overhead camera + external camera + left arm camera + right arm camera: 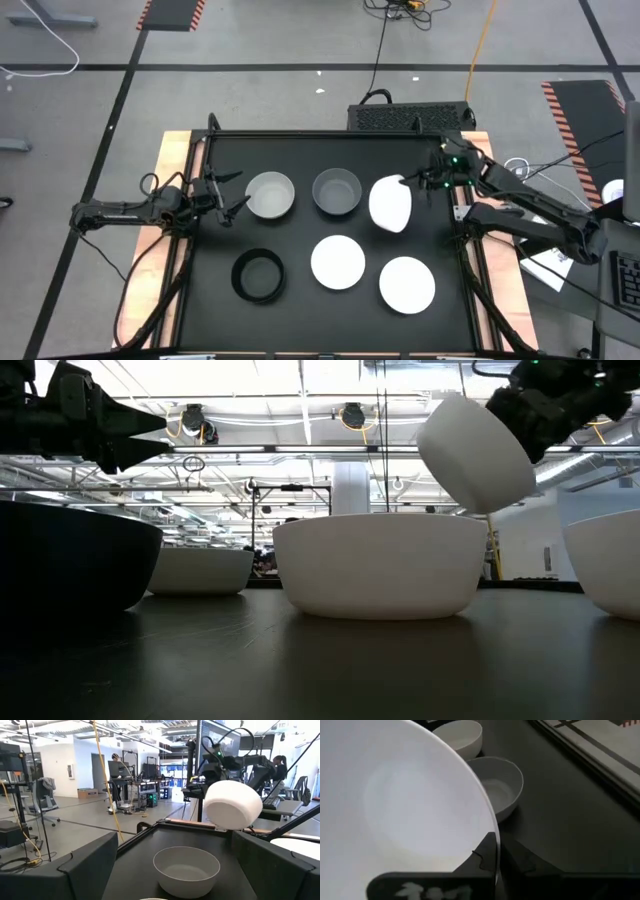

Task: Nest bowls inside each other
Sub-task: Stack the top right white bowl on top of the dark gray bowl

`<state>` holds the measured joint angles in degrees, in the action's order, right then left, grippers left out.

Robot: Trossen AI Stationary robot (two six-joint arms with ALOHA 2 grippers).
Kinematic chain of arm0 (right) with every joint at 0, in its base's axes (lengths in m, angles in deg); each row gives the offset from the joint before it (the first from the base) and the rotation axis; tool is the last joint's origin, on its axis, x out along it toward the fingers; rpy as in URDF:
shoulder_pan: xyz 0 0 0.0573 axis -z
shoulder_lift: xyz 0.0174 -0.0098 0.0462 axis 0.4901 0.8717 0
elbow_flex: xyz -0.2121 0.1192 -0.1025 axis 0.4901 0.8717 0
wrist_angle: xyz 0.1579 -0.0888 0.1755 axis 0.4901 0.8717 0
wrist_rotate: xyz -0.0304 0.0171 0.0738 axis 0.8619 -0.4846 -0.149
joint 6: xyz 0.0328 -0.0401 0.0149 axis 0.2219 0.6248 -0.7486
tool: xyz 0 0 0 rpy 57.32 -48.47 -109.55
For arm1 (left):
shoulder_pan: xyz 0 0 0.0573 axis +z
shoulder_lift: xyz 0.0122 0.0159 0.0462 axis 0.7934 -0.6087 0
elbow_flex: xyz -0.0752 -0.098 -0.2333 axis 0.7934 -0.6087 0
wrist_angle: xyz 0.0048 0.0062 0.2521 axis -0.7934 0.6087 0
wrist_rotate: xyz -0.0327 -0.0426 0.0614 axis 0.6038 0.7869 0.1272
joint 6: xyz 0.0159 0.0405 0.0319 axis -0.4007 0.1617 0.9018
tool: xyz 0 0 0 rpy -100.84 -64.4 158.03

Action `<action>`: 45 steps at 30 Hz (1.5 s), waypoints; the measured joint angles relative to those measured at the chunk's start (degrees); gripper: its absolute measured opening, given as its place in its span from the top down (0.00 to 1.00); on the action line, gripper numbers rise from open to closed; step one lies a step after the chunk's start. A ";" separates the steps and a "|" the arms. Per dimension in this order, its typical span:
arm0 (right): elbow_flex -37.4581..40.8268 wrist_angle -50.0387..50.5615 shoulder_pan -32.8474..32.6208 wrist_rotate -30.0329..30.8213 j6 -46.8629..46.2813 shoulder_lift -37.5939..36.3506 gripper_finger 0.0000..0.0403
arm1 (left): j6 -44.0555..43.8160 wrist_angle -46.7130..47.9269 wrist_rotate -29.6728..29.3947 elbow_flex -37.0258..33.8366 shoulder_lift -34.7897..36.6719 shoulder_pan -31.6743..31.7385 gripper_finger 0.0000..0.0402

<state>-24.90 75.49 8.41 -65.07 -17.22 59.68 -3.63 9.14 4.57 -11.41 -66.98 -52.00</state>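
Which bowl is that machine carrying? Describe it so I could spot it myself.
Start at the black table and go to its back row of bowls. At that row's right end, the right claw pinches a white bowl by its rim. Unlike the other five, it hangs tilted, off the table.

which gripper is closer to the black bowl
Left. The left gripper hovers open behind and to the left of the black bowl; the right gripper is across the table, shut on a lifted white bowl.

bowls look like smooth matt ceramic or plastic, sitting on a slightly shiny black tabletop with wood edges.
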 joint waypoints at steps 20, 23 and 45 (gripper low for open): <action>12.20 -24.92 -4.47 -4.39 -10.99 -3.94 1.00 | -0.22 0.12 -0.02 0.00 0.00 -0.01 0.02; 12.20 -29.04 -6.49 -4.36 -12.01 -1.49 1.00 | -0.22 0.15 -0.02 0.00 0.00 -0.01 0.02; -15.29 -13.78 -7.64 -0.98 -2.29 26.58 1.00 | -0.39 1.17 0.48 0.00 0.00 0.00 0.02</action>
<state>-40.19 61.71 0.77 -66.05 -19.51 86.27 -4.02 10.31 5.05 -11.41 -66.98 -52.00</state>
